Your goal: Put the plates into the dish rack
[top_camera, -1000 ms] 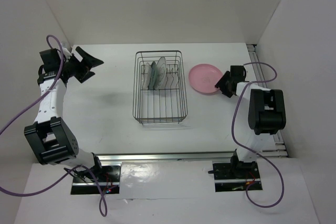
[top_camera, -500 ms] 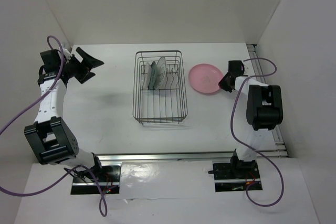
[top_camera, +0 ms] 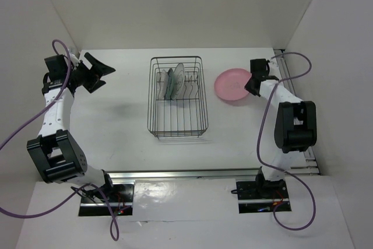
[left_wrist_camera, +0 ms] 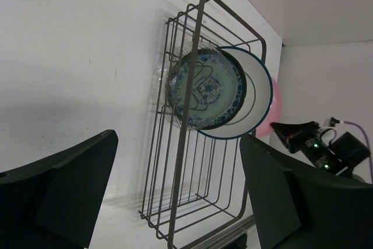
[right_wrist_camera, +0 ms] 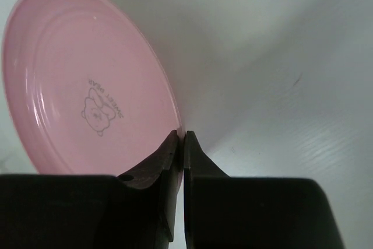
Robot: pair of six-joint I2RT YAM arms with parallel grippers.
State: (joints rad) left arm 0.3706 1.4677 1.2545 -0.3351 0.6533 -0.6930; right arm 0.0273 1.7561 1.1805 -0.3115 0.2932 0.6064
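The pink plate (top_camera: 232, 84) is to the right of the dish rack (top_camera: 151, 94), tilted up off the table. My right gripper (top_camera: 250, 87) is shut on its right rim. In the right wrist view the gripper (right_wrist_camera: 182, 138) pinches the thin edge of the pink plate (right_wrist_camera: 87, 86), whose bear print faces the camera. The left gripper (top_camera: 108, 77) hangs open at the far left, well away from the rack, with nothing between its fingers. The left wrist view shows the gripper (left_wrist_camera: 178, 138) facing the rack (left_wrist_camera: 185, 121), where a teal patterned plate (left_wrist_camera: 204, 88), a clear glass plate (left_wrist_camera: 160, 80) and a white plate with a dark ring (left_wrist_camera: 256, 103) stand upright.
White walls close in the table on the left, back and right. A metal rail (top_camera: 204, 173) runs along the near edge by the arm bases. The rack's near half (top_camera: 178, 123) holds no plates.
The right gripper has shut on the pink plate's rim. It has drawn the plate slightly toward the back right and tilted it up. The left arm has not moved.
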